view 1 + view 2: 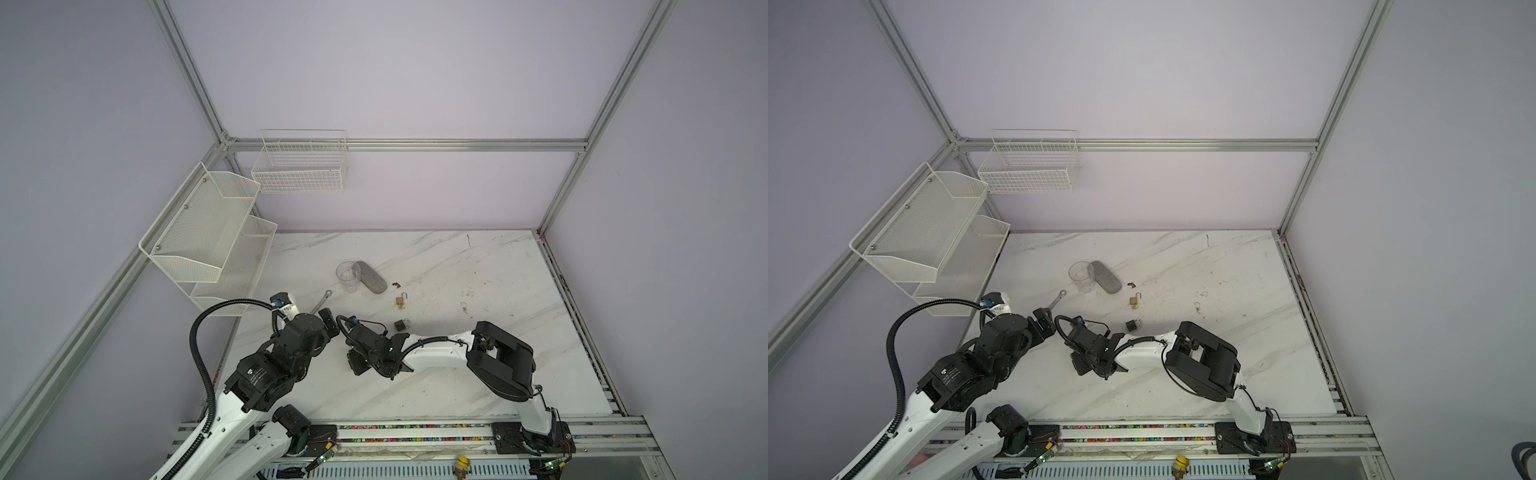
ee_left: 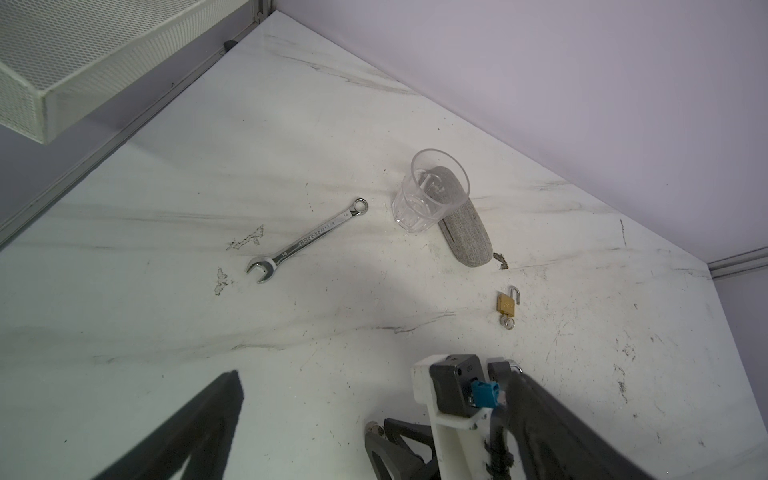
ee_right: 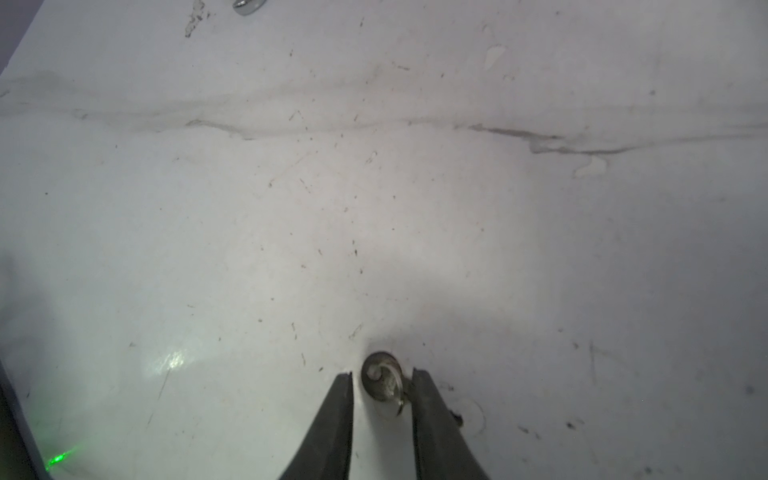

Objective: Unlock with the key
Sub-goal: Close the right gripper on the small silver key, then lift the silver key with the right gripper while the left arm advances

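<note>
Right gripper stands with jaws narrowly apart astride the small key, which lies flat on the bench near-left of the dark padlock, so a pinch could skid the thin metal sideways or catch only its edge.

Small silver key lies flat; dark padlock lies nearby.

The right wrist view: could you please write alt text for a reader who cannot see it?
The right end effector, two dark fingers slightly apart, straddles a metal key ring lying on the white marble table. The jaws are not yet closed on it.
</note>
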Controlling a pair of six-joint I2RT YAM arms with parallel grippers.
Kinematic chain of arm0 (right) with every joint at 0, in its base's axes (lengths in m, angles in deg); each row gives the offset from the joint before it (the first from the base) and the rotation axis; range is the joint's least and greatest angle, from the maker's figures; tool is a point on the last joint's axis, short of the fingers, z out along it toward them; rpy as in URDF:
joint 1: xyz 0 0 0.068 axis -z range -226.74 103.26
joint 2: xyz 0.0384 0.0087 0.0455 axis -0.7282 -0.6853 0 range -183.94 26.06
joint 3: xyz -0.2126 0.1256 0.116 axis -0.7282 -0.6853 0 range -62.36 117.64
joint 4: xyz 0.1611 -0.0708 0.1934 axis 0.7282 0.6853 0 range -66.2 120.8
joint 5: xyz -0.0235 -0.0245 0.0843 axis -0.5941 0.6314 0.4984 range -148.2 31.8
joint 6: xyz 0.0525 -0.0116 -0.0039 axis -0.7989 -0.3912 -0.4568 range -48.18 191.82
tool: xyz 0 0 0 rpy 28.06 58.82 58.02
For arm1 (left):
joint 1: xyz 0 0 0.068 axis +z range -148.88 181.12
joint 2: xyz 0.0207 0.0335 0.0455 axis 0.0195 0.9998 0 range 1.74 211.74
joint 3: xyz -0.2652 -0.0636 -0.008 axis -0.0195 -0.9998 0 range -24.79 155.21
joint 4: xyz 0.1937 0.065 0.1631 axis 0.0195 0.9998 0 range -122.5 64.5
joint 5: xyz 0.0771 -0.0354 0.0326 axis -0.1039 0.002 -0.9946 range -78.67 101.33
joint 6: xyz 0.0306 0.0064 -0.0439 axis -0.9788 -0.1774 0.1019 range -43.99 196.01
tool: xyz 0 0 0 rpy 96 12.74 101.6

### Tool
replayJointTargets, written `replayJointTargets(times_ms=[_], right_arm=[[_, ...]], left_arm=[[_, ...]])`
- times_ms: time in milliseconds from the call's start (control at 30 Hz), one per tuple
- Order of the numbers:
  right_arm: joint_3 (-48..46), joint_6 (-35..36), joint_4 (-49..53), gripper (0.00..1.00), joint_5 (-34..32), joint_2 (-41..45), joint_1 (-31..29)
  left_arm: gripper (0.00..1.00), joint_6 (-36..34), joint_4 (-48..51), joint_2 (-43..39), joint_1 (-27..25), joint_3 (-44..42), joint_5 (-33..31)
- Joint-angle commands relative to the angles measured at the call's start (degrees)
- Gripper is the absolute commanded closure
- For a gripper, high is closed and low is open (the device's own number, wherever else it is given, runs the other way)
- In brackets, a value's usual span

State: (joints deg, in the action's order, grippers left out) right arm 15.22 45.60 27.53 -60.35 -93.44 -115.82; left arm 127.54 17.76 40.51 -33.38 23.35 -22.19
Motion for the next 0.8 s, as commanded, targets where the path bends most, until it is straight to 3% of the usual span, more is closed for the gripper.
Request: replayJointTargets(times_ms=[0, 767], right_arm=[[0.89, 0.82, 2.3, 0.72, -1.1, -0.86, -0.49], [2.93, 1.69, 2.92, 0.92, -1.36, -1.63, -0.57]], left_arm=[[0.0, 0.77, -1.39, -0.26, 0.31, -2.24, -1.37], [0.0, 1.04, -3.26, 0.6, 0.3, -2.61, -0.94]])
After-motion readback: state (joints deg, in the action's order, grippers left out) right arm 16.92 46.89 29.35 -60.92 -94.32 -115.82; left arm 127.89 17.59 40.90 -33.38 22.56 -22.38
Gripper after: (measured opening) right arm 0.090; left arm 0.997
